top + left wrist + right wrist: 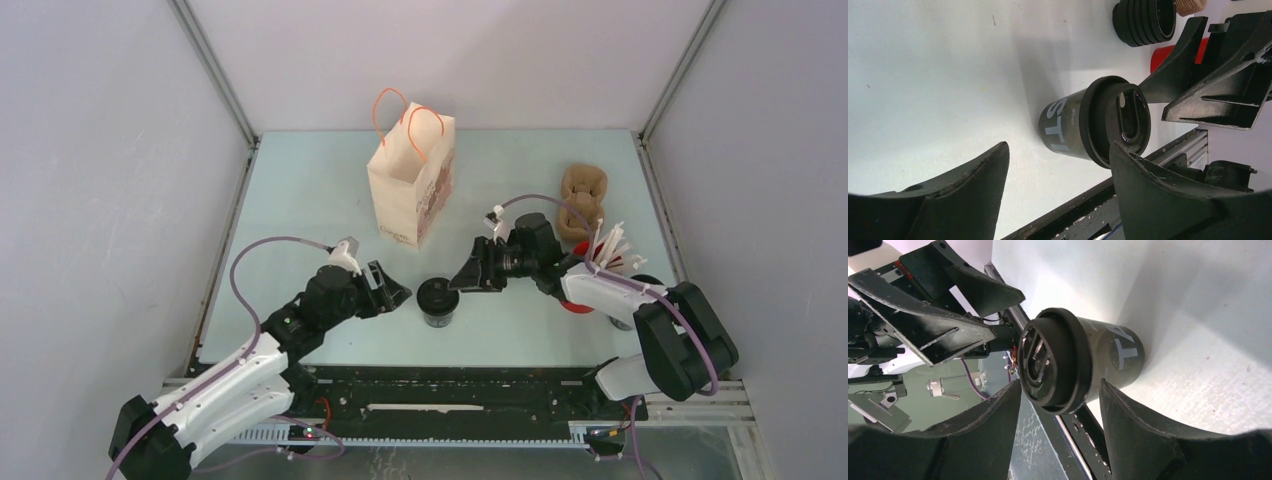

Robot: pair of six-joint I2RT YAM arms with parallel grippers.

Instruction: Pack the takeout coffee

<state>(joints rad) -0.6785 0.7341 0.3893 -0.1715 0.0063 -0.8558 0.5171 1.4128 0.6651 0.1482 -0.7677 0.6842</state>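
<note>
Upright lidded takeout coffee [437,300] on counter [300,200] between left gripper [397,291] and right gripper [462,279], well short of paper bag [410,195]; both pairs of jaws apart, clamped on nothing; risk of tipping and spilling from one fingertip clipping the lid, or from arms colliding.

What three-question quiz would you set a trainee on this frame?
1. True or false: the takeout coffee lies on its side.
2. Fill in: the handles of the paper bag are ____.
3. Which holds the white sticks? A) paper bag B) red cup C) takeout coffee
Key: 1 false; 2 orange; 3 B.
</note>
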